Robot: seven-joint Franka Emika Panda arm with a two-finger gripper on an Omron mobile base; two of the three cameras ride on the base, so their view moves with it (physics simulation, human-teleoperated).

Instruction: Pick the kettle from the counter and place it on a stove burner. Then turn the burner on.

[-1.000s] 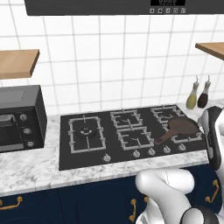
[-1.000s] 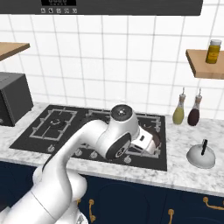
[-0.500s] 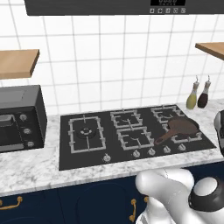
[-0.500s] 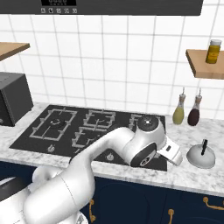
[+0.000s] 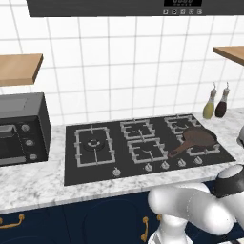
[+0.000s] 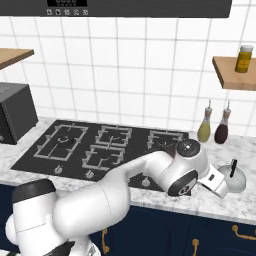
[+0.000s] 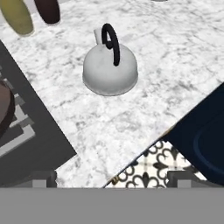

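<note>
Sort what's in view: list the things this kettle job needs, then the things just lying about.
For the job:
small silver-white domed kettle with black arched handle
white-grey marbled stone counter
largest rectangular grey grate burner

Lying about:
dark brown frying pan
olive and dark bottles
black microwave oven
yellow jar on the shelf

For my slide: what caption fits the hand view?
Open gripper hovers short of the kettle on the marbled counter.

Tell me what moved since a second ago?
The robot arm swung right across the stove toward the kettle, and its hand now sits close beside it, holding nothing. The kettle stayed on the counter, the frying pan stayed on the cooktop, and the two bottles did not move.
</note>
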